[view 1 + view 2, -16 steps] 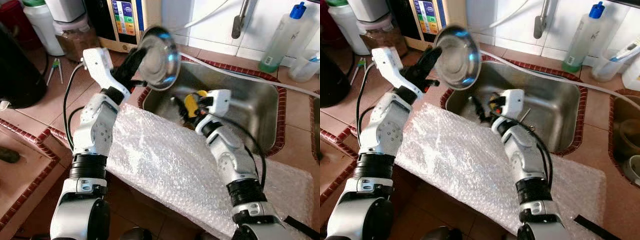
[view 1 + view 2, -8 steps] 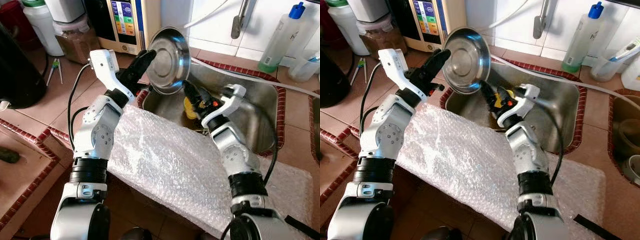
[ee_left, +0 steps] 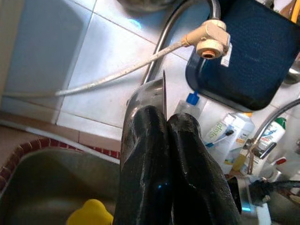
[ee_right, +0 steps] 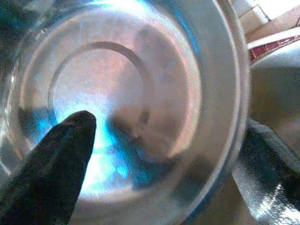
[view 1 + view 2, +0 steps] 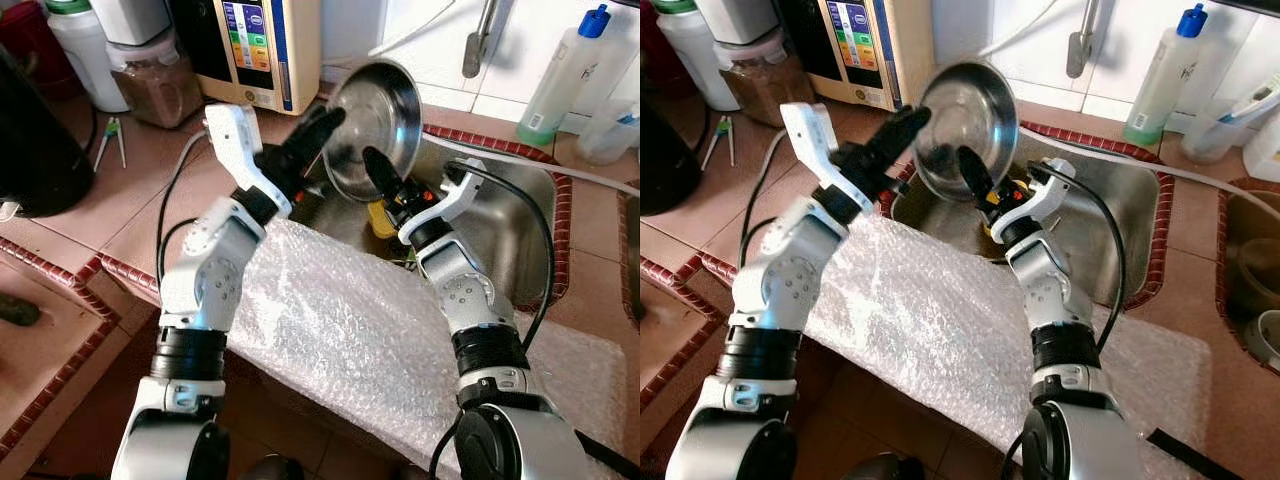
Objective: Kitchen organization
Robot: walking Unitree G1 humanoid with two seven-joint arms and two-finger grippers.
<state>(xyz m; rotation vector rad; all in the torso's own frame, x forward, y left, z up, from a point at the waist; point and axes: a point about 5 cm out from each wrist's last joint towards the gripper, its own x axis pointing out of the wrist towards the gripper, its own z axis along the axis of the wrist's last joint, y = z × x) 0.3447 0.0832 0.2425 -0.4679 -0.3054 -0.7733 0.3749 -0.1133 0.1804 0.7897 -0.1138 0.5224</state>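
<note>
Over the last second I had swung the steel bowl (image 5: 374, 128) from above the left edge of the sink (image 5: 520, 215) to a little further over the basin, tilted on edge with its hollow facing the right arm. The left gripper (image 5: 318, 135) stayed pinched together on the bowl's rim (the left wrist view showed the thin rim edge caught between its two black fingers (image 3: 154, 154)). Meanwhile my right gripper (image 5: 985, 185) had risen out of the basin to meet it. Its fingers stood apart, one finger (image 4: 51, 154) inside the hollow, the other (image 4: 269, 154) outside the rim, so they straddled the wall without yet closing.

To me that read as a handover between arms, or a brace for scrubbing; either way the bowl was off the counter and over the sink, which I judged a step forward for tidying.

Counting what I could: one bowl, one yellow object (image 5: 381, 218) down in the basin behind the right wrist, one sheet of bubble wrap (image 5: 350, 330) over the counter edge, one blue-capped bottle (image 5: 562, 80) by the wall, and two white hoses (image 5: 540, 165) (image 5: 400, 42).
</note>
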